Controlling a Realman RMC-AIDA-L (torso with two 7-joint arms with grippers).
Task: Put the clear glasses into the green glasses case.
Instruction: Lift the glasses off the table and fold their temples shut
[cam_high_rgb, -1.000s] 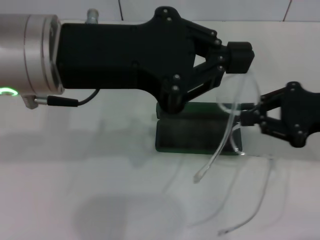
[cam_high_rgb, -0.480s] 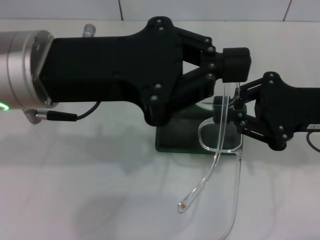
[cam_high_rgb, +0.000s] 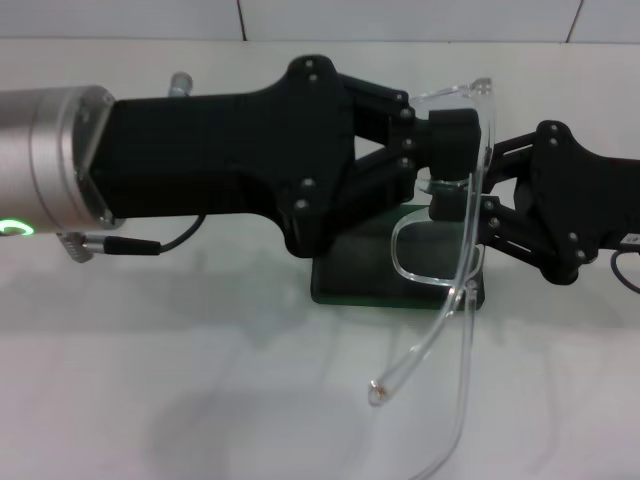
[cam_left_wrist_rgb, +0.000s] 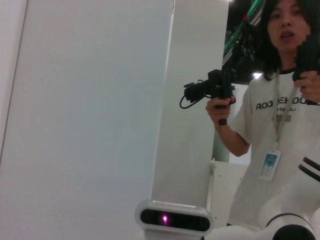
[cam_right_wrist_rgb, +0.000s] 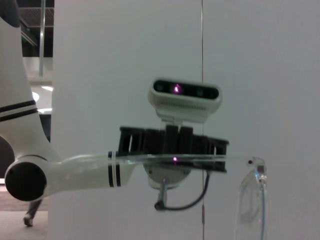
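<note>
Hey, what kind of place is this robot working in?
Probably a robot teleoperation lab: a person with a lanyard badge holds black handheld controllers, beside plain white wall panels.

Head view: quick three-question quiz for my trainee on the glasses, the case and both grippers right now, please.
1. True or false: the glasses already lie inside the green case.
2. The right gripper is: A) holding the glasses, above the case; B) parked off the table; C) inside the case.
3. Fill in: the left gripper is shut on ____.
Key: 1 false, they are held above it; 2 A; 3 nothing.
</note>
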